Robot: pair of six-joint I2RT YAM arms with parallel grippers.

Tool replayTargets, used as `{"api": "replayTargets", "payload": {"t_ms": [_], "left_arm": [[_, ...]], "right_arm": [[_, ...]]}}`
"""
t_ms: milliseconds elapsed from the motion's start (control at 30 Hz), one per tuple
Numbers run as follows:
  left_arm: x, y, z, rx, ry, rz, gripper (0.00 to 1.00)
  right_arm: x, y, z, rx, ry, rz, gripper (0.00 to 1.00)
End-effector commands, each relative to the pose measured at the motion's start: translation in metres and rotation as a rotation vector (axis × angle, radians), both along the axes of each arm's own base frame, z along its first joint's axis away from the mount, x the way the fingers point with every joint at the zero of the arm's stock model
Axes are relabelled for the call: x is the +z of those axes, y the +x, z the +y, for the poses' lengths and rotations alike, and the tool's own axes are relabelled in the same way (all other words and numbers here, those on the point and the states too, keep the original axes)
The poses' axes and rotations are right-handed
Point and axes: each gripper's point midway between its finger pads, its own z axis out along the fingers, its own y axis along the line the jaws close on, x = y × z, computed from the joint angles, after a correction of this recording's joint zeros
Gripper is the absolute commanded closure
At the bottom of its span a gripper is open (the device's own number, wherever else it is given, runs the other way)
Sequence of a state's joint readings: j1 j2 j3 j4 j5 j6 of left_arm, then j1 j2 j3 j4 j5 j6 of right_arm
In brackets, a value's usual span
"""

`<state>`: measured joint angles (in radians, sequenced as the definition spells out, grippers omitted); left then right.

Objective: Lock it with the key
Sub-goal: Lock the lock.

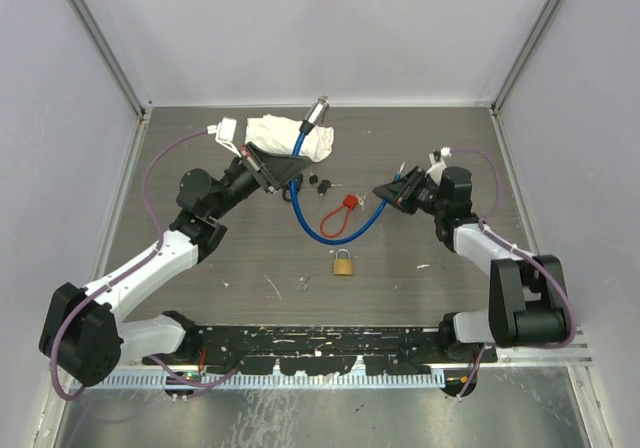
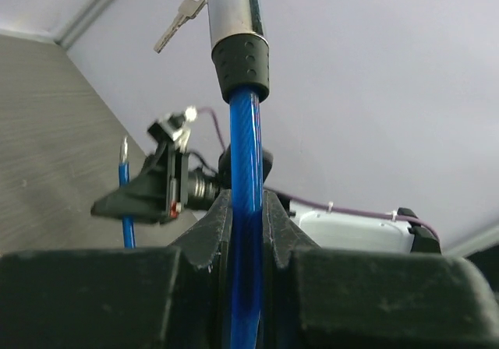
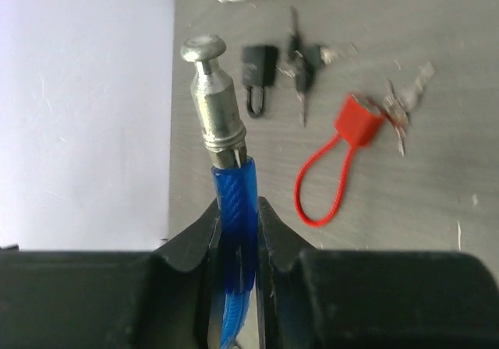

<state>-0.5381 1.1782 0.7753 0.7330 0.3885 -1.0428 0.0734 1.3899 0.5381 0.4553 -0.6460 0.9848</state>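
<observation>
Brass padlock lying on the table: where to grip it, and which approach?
Grip the brass padlock across its body, with fingers on the left and right flanks, coming straight down. It lies flat with the shackle pointing away from the arm bases and bare table all around it. The flanks look like parallel faces. The shackle is thin and sits low against the table, so it is probably a poor hold.

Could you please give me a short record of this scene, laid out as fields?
left tool: shut on the blue cable just below its lock barrel
key: dangling by the barrel's far end
right tool: shut on the same cable, just below its metal pin
pin and barrel: apart, not yet joined
on table: brass padlock, red cable lock, black padlock, white cloth
</observation>
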Motion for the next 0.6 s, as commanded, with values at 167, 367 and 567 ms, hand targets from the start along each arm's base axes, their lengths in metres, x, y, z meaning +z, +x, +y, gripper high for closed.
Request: {"api": "replayTargets", "payload": {"t_ms": [167,367,567], "left_arm": [[0.060,-0.050,0.007,-0.251,-0.176,-0.126,1.00],[0.066,-0.043,0.011,-0.346,-0.254,-0.055,1.00],[0.064,-0.042,0.001,-0.469,-0.264,0.014,1.00]], "right_arm": [[0.123,-0.012,0.019,0.290,-0.508,-0.748,0.99],[0.135,-0.030,0.029,0.426,-0.725,-0.921,0.99],[0.156,-0.055,0.047,0.551,-0.790,-1.131,0.99]]}}
